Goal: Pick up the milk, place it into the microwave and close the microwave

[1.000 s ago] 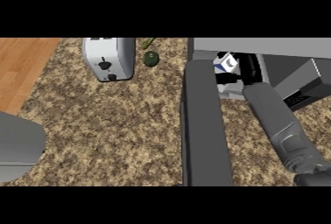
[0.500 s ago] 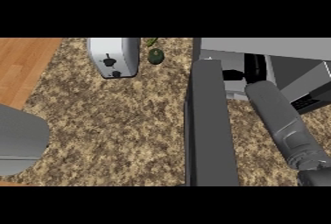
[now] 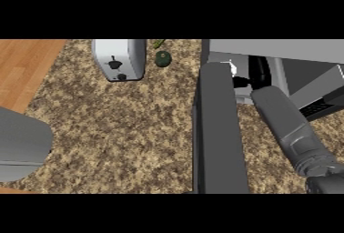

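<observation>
The microwave [image 3: 282, 48] stands at the upper right with its grey door [image 3: 216, 136] swung open toward me. My right forearm reaches from the lower right into the opening. Only a small black part of my right hand [image 3: 242, 83] shows beside the door's top edge. A sliver of the white milk carton [image 3: 230, 67] peeks out just above that hand, inside the opening. The door and forearm hide how the hand meets the carton. My left hand is out of view; only a grey arm part [image 3: 20, 145] shows at the left edge.
A silver toaster [image 3: 121, 59] stands at the back of the speckled counter [image 3: 121, 132], with a dark green avocado [image 3: 163, 58] to its right. A wooden surface [image 3: 23, 68] borders the counter at the far left.
My right forearm has shifted slightly left in the microwave opening. The milk carton now shows less behind the door's edge.
</observation>
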{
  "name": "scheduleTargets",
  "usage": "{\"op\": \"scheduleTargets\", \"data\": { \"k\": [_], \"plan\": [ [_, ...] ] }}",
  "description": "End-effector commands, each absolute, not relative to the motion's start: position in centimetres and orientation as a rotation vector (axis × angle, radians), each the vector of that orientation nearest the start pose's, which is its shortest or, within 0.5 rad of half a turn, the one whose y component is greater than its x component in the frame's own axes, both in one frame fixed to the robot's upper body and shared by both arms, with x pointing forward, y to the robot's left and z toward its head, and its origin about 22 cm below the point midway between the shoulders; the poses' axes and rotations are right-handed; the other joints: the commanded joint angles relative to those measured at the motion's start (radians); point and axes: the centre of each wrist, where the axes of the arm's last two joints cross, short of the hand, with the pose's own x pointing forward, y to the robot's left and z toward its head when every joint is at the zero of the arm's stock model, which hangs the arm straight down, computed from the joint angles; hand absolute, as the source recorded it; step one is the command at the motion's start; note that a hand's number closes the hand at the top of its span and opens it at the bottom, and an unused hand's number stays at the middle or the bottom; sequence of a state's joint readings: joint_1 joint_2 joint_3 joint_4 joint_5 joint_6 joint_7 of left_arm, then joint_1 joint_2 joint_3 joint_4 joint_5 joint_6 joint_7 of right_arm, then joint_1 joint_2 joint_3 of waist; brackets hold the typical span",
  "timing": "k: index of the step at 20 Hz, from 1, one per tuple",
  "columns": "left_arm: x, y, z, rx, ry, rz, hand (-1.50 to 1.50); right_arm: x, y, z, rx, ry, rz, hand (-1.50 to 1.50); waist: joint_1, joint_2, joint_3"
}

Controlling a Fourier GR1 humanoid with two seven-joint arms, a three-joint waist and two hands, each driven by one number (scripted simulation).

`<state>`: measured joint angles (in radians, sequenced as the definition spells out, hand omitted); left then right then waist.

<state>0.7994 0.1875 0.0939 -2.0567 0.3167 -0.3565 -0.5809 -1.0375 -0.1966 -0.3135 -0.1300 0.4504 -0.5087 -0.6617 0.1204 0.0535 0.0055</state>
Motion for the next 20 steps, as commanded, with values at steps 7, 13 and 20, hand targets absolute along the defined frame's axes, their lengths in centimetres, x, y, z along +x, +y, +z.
{"op": "scheduleTargets", "data": {
  "k": [7, 13, 20],
  "plan": [
    [4.4, 29.5, 1.8, -0.166, -1.909, 0.038, -1.50, 42.3, -22.6, 0.2, -0.430, -1.894, 0.385, -1.50, -0.027, -0.018, -0.001],
    [5.7, 27.9, 3.5, -0.171, -1.929, -0.020, -1.50, 41.8, -20.3, -0.8, -0.288, -1.897, 0.331, -1.50, -0.066, -0.036, -0.003],
    [6.3, 24.2, 2.1, -0.212, -1.911, -0.042, -1.50, 38.9, -24.1, -4.6, -0.161, -1.893, 0.305, -1.50, -0.105, -0.051, -0.005]
  ]
}}
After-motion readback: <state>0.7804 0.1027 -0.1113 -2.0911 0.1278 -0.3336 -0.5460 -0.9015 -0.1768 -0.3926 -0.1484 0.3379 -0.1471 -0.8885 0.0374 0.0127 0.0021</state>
